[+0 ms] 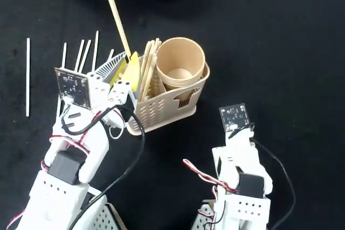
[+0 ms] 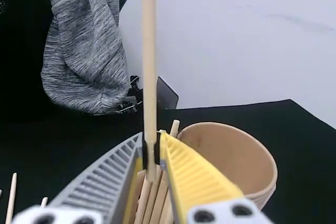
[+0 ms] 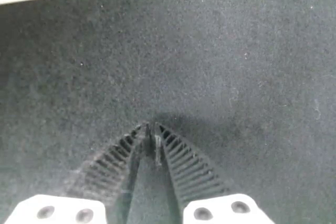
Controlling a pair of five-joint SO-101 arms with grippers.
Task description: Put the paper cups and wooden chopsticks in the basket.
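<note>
**Left tool point(image 2: 151, 148) clamped on a chopstick point(image 2: 149, 51) over the basket point(image 1: 167, 109)**

On the black worktop point(image 1: 280, 52) the basket stood at the centre. The stacked paper cups point(image 1: 180, 60) filled its right compartment and a bundle of chopsticks point(image 1: 148, 68) stood in its left one. The left tool sat at the basket's left edge, the farther of the two arms. The gripped chopstick stood steeply, leaning far and left, and its low end seemed to sit just above the bundle. That low end showed just below the tool's fingertips, and its top ran out of view. The right tool point(image 3: 150, 129), jaws together on nothing, hung low over bare worktop near and right of the basket. Loose chopsticks point(image 1: 81, 55) lay on the worktop to the far left.
</note>
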